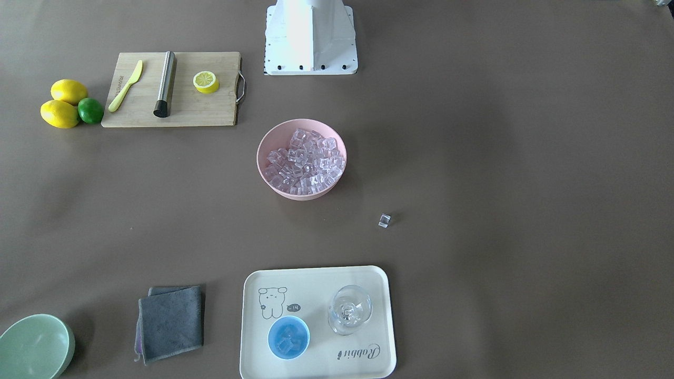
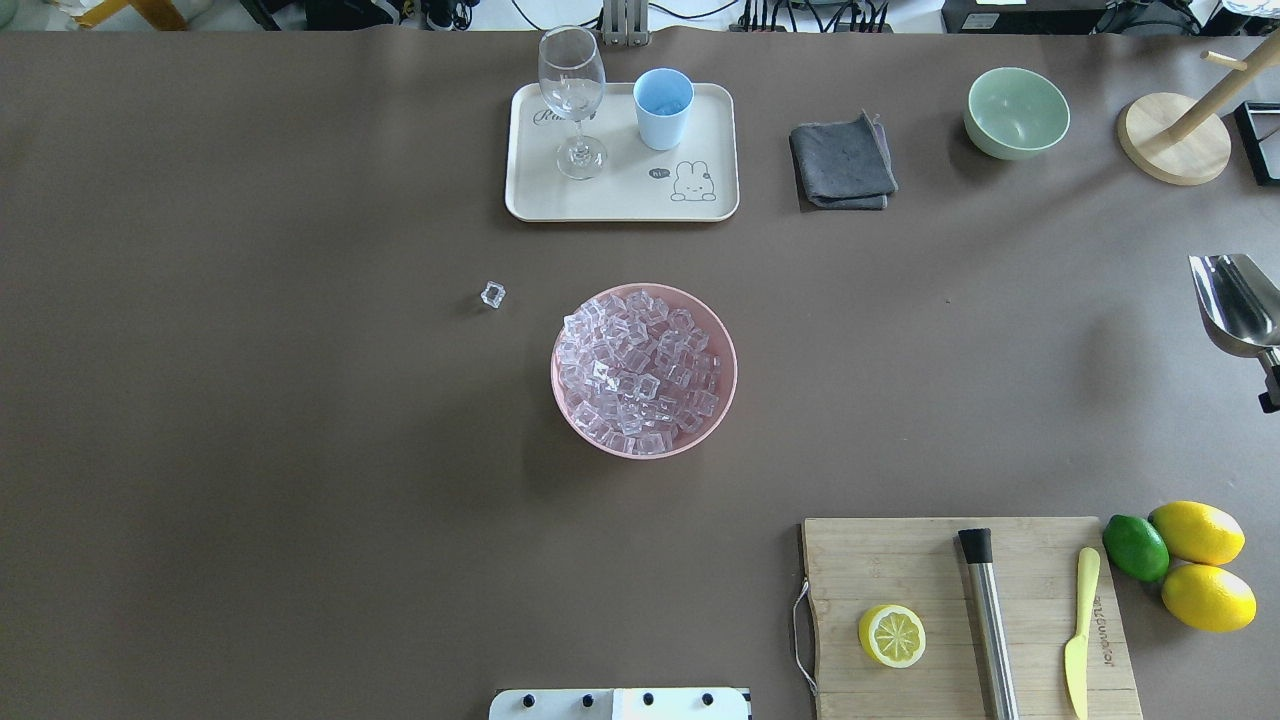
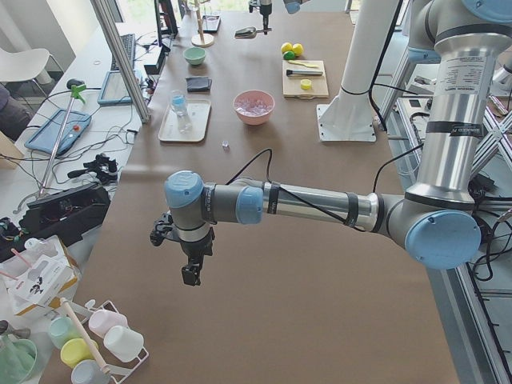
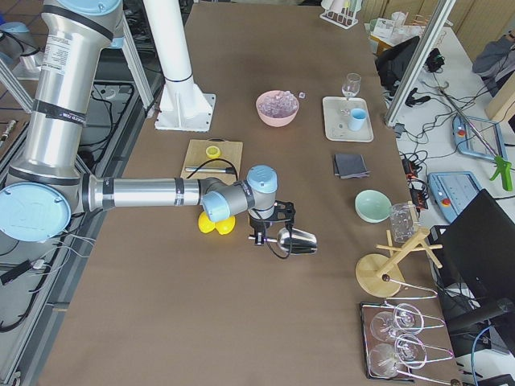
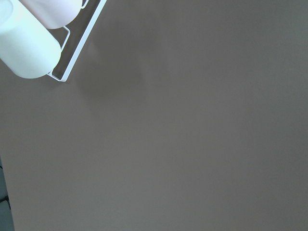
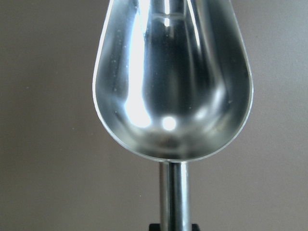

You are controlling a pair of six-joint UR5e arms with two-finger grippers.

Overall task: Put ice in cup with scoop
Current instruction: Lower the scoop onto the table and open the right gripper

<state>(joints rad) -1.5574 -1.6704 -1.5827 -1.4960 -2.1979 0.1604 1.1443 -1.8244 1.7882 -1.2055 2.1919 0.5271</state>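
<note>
Holding the empty scoop (image 6: 171, 86), right gripper (image 4: 265, 236) clamps its handle; left gripper (image 3: 190, 274) unclear.

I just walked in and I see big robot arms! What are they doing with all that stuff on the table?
The robot is moving ice with a scoop. Its right gripper holds the shiny scoop in the air at one side of the table, and the scoop is empty. The pink bowl in the middle is piled with ice cubes. The blue cup on the tray has a few cubes in it. A loose cube lies on the table. The left gripper hangs far off, over bare table.
</note>
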